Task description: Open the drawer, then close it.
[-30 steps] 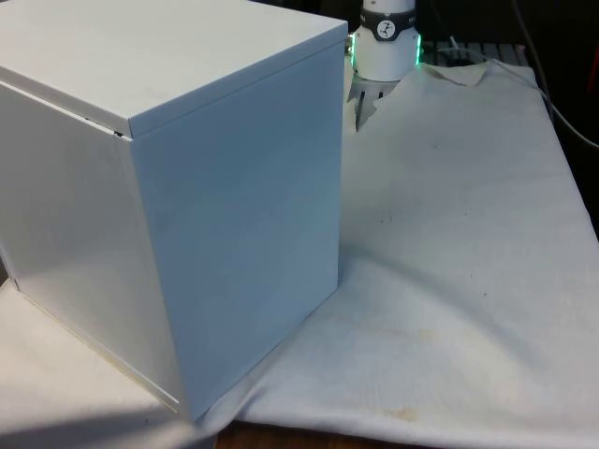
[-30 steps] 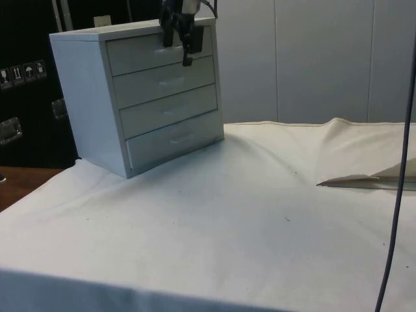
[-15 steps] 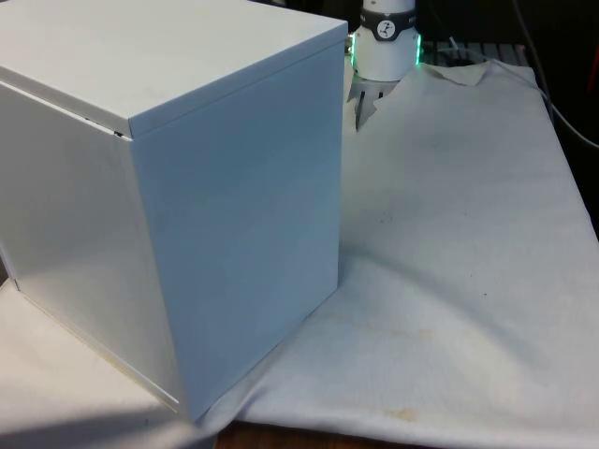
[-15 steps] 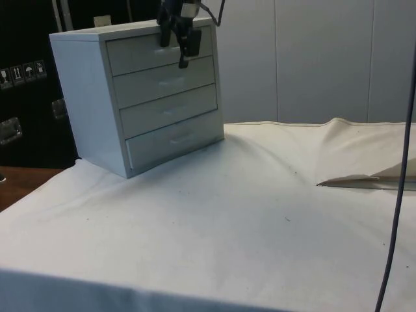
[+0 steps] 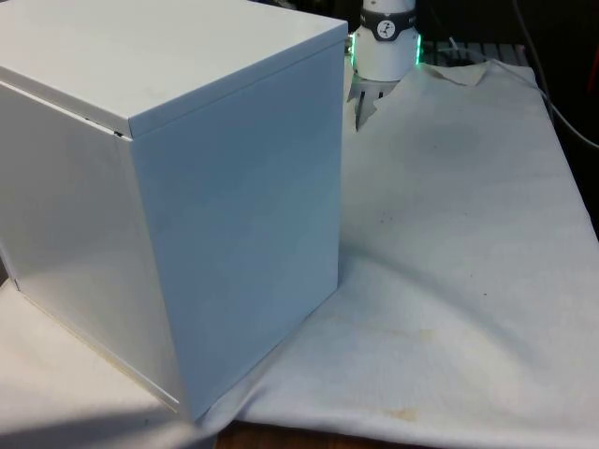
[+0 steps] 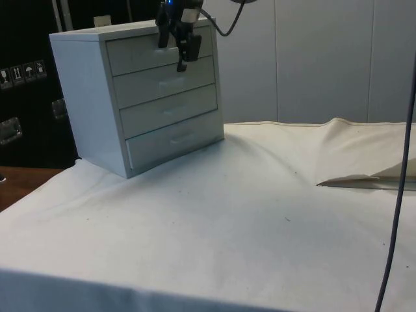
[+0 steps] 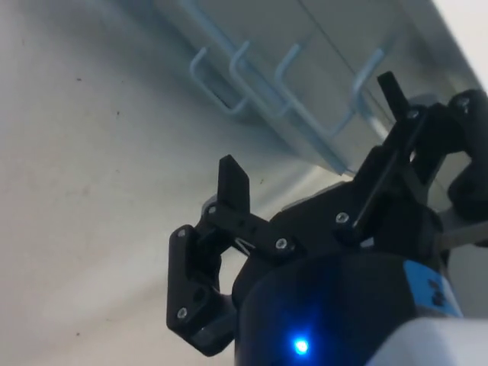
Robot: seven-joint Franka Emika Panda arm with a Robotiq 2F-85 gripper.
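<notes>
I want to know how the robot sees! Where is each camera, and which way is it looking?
Front view: looks across the table at the chest of drawers' plain back; the arm's base shows behind it.
Side view: from the table's side, facing the drawer fronts; the gripper hangs before the top drawer.
Wrist view: on the wrist, looking past the open gripper at the drawer handles.
Side and wrist views share gripper and drawers.

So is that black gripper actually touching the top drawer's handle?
Apart. In the wrist view the gripper has its fingers spread wide, and the top drawer's handle shows close beside the right-hand one, with clear space only toward the left-hand one, gripped by neither.
</notes>
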